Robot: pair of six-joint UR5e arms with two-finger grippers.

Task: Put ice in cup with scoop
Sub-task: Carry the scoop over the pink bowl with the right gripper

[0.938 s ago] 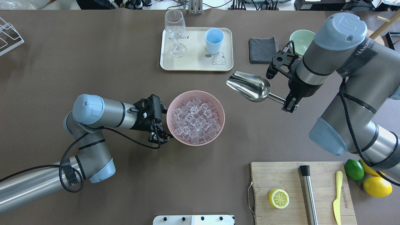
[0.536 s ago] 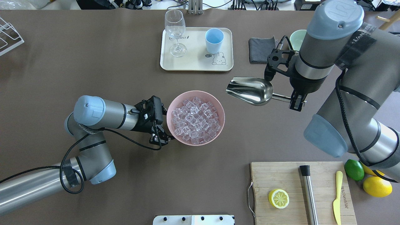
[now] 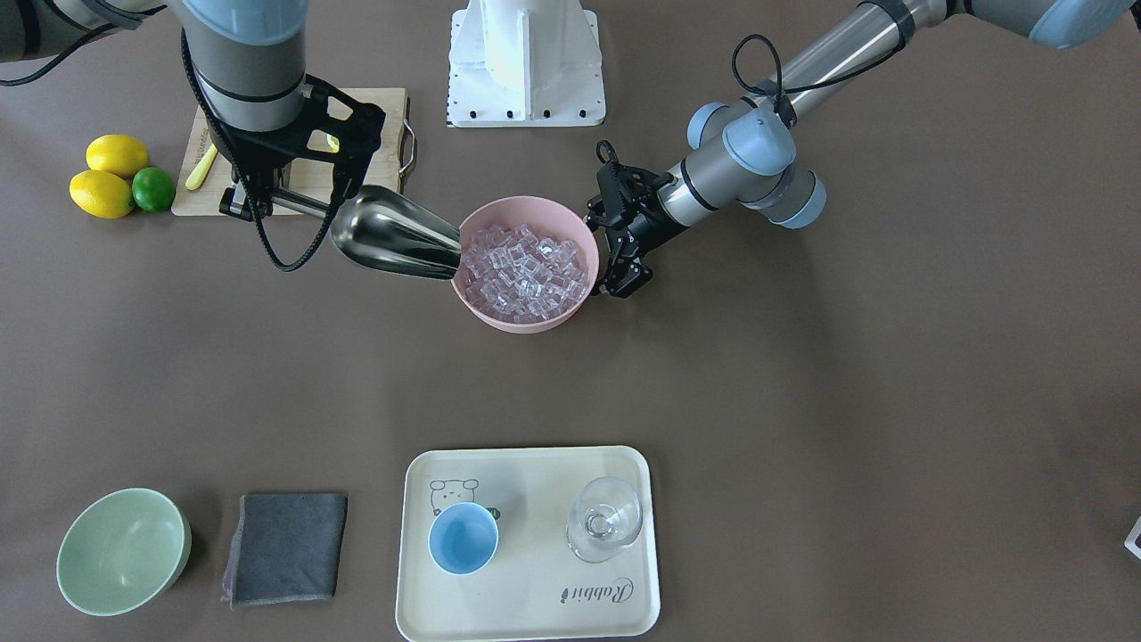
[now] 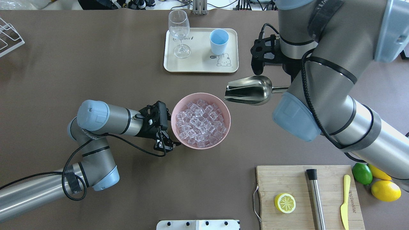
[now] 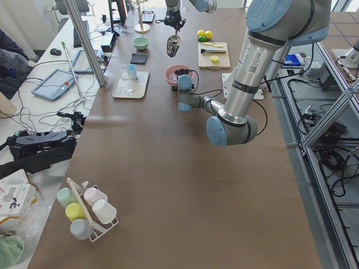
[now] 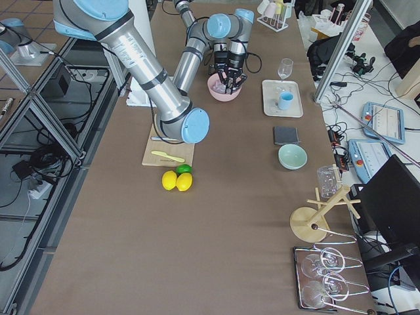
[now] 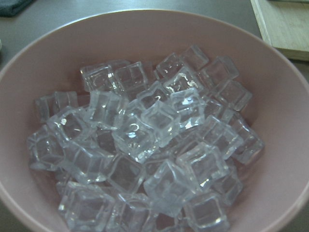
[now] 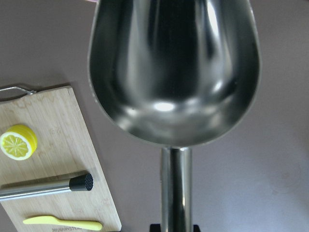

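Ice cubes, clear and glassy (image 4: 199,123), fill the round pink bowl (image 4: 223,107); at its left rim sits the left gripper (image 4: 165,146), and its jaws stand wide open. Rightward, the shiny steel scoop (image 4: 247,90) hangs empty beside the bowl, its handle clamped by the right gripper (image 3: 236,205), hidden overhead; the light-blue cup (image 4: 219,41) stands apart on a cream tray (image 4: 198,64).

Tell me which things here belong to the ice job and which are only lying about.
Belong: clear glassy ice cubes; round pink bowl holding them; shiny steel scoop; small light-blue cup.
Lying about: clear stemmed glass; pale green bowl; grey cloth; wooden cutting board; halved lemon; steel cylinder with black end; yellow knife.
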